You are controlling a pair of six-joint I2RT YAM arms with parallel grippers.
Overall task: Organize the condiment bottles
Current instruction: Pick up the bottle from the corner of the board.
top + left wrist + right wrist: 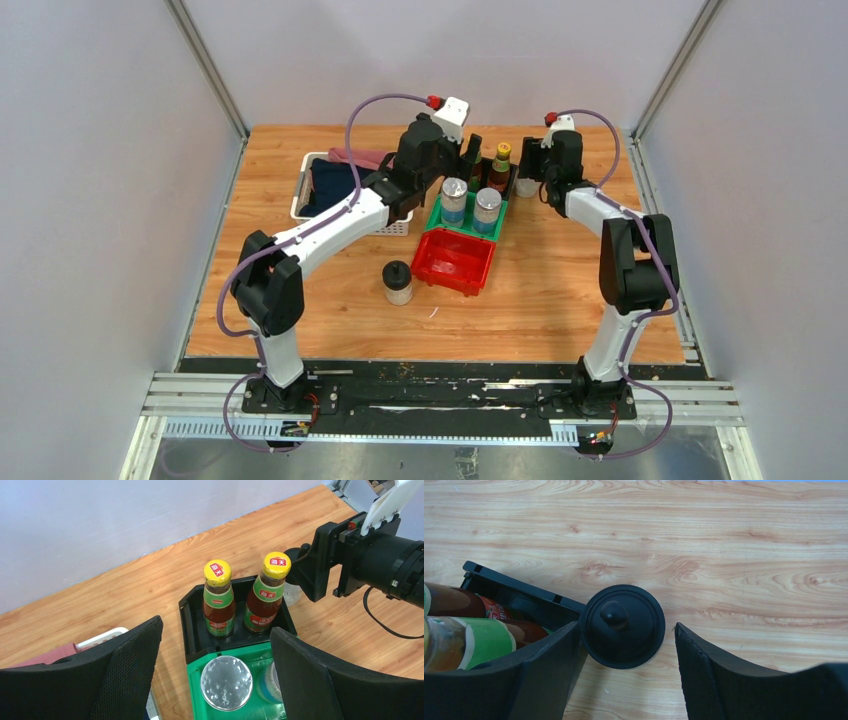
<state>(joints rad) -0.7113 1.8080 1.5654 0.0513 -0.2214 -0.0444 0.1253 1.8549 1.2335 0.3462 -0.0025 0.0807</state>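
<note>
My left gripper (216,630) stands wide open and grips nothing. Its fingers (120,675) hang apart above the green bin (194,685), where the two silver-lidded shakers (226,682) stand side by side. That arm reaches diagonally from its base over the white basket (300,195), with the wrist tipped down toward the bins. Just beyond the shakers, the two yellow-capped sauce bottles (218,600) stand upright together in the black bin (187,625). The red bin (455,260) sits nearer me, against the green one, and one black-lidded jar (398,282) stands on the table (560,300) just left of it.

My right gripper (626,635) is parted around the second black-lidded jar (624,615), which stands on the wood just beside the black bin. The finger (549,665) nearer the bin lies right against the lid's rim and the other is clear of it, so the jar is not clamped. That arm rises, folds at the elbow and points its wrist down at a slant.
</note>
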